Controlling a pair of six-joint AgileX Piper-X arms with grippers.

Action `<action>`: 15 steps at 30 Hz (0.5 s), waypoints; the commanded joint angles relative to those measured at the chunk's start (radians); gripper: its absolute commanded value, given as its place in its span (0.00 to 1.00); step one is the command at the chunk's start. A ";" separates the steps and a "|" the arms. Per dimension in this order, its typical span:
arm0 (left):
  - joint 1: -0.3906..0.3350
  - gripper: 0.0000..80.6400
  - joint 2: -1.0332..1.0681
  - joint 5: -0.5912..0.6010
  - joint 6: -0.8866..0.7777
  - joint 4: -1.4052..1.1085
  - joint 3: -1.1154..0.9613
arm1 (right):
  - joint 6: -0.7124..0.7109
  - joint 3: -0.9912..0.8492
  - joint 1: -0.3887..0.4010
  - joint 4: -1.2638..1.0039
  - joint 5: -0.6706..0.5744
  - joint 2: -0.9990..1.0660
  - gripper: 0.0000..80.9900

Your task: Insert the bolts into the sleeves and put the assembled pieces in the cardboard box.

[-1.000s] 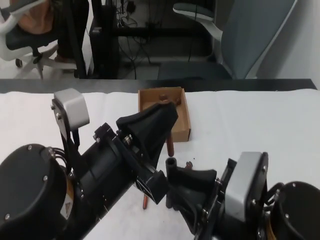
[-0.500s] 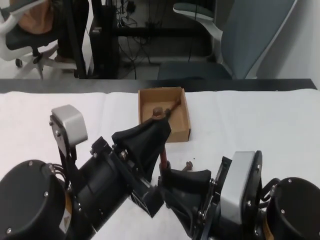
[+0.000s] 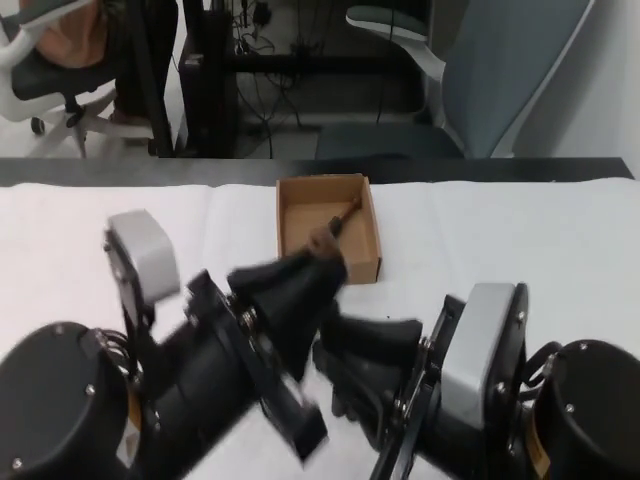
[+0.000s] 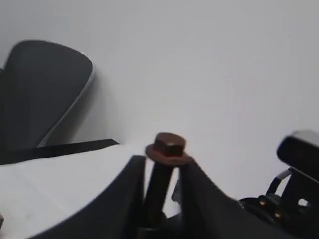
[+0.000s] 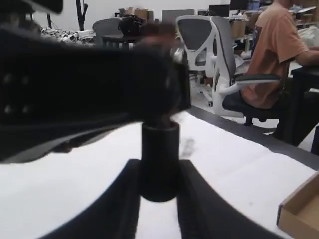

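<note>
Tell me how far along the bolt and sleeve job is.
Done: one piece seems to lie in the cardboard box. In hand: the left end effector grips a bolt, the right end effector a black sleeve. Left: seating the bolt, boxing the pair.

Both arms sit low, close together. Left gripper (image 4: 160,172) is pinching a bolt (image 4: 167,147), right gripper (image 5: 158,174) is clamped round a sleeve (image 5: 159,157) just below it.

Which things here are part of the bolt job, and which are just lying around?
Job: bolt in left gripper; sleeve in right gripper; cardboard box; piece inside it.
Lying about: grey chair; white cloth.
</note>
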 commanded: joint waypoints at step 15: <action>-0.005 0.87 -0.006 0.040 0.034 0.032 0.004 | -0.068 -0.027 -0.201 -0.040 0.047 -0.055 0.01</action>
